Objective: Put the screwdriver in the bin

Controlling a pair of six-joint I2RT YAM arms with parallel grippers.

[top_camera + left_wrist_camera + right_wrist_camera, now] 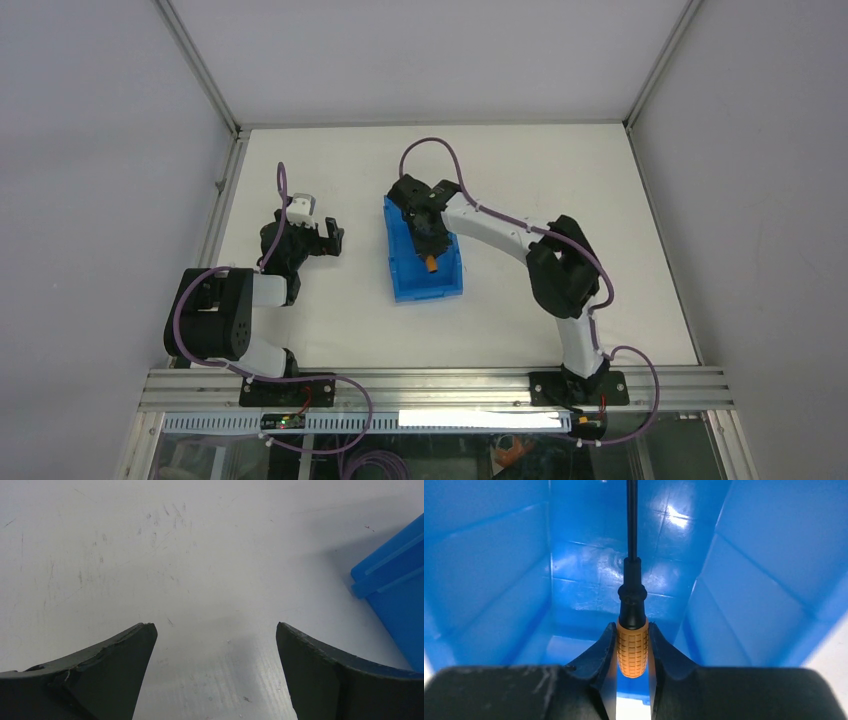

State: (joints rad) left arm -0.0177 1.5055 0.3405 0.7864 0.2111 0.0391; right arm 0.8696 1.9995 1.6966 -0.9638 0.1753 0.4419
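Note:
The screwdriver (632, 650) has a ribbed orange handle and a thin black shaft that points away from the camera along the floor of the bin (499, 580). My right gripper (632, 626) is down inside the blue bin, shut on the orange handle, with a finger pressed against each side. From above, the orange handle (431, 264) shows just below the right gripper (428, 246), over the bin (400, 280). My left gripper (335, 238) hovers left of the bin, open and holding nothing. In the left wrist view its gripper (215, 630) is over bare table, with a corner of the bin (395, 590) at the right.
The white table (560, 170) is bounded by metal frame rails at the back and both sides. A purple cable (440, 145) loops above the right wrist.

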